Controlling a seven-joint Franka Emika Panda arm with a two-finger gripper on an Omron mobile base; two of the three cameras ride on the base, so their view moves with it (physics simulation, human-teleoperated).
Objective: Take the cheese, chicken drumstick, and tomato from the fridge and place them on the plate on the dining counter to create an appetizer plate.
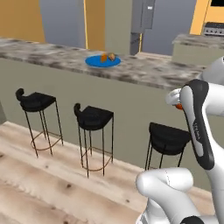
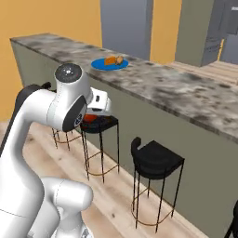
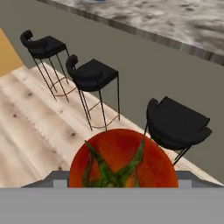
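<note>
Above the stools (image 3: 94, 74) | hand (image 3: 123, 186) spread wide, gripping tomato (image 3: 123, 159) | plate (image 1: 103, 61) on dining counter (image 1: 144, 70)

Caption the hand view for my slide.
The gripper carries the tomato above the wooden floor, facing three black stools along the dining counter.

arm bent fwd, claw (image 3: 123, 177) clamped on tomato (image 3: 123, 157)
</note>
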